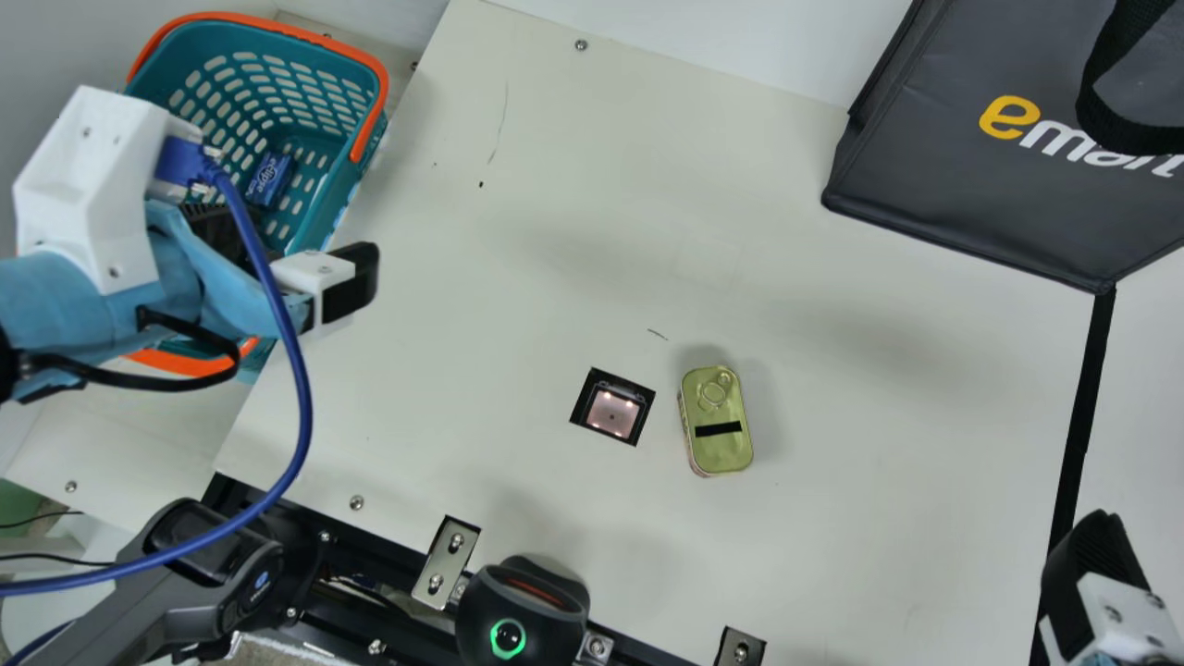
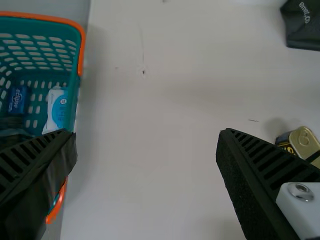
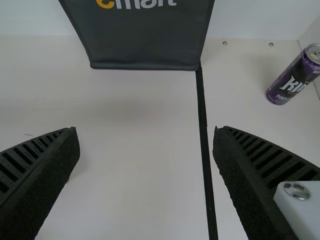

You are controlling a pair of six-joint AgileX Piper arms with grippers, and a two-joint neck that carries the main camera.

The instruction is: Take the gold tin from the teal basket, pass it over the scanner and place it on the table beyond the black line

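Observation:
The gold tin (image 1: 731, 451) lies on the table just right of the square scanner window (image 1: 612, 413), not touching it; part of the tin (image 2: 303, 142) shows in the left wrist view. My left gripper (image 1: 289, 252) is over the right side of the teal basket (image 1: 363, 92), open with nothing between its fingers; the left wrist view has the gripper (image 2: 147, 142) spread wide. At the main view's lower right is my right gripper (image 1: 1096, 564), close to the black line (image 1: 1082, 416). In the right wrist view the gripper (image 3: 146, 142) is open and holds nothing.
Inside the basket are a blue packet (image 1: 270, 179) and a white-blue item (image 2: 56, 109). A dark bag (image 1: 971, 176) stands at the back right. Beyond the line stands a purple can (image 3: 294, 79). A black device with a green ring (image 1: 518, 615) sits at the front edge.

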